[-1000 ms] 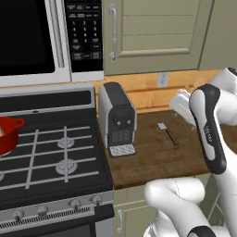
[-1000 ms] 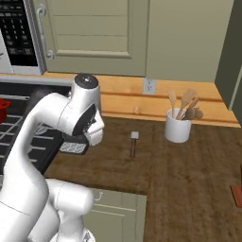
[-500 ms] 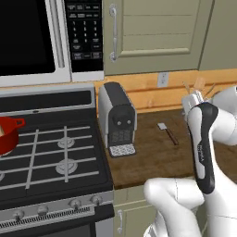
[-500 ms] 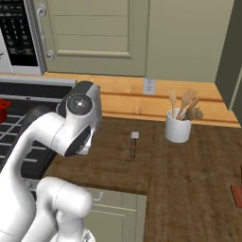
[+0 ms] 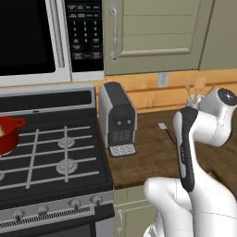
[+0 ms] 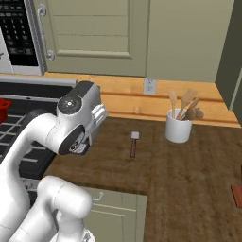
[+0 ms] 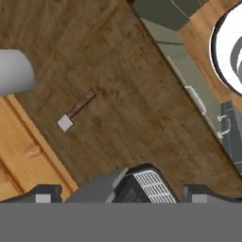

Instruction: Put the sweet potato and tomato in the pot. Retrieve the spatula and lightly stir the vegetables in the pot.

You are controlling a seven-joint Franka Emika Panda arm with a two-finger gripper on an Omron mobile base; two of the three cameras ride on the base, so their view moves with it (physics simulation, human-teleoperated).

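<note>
- Claw released, jaws spread wide with nothing between them, looking down over the dark wood-grain counter; its two dark tips stand at either side of the coffee machine top.
- Spatula lies flat on the counter, between the coffee machine and the white utensil crock, apart from both.
- Long axis runs front to back: square grey metallic blade toward the pale wood backsplash, thin dark brown handle toward the counter's front edge.
- Pot: round, glossy red, loop handle at rim, on the gas stove's far left grate, well apart from the spatula.
- Crock holds pale wooden utensils.
- Microwave keypad markings too small to read.
</note>
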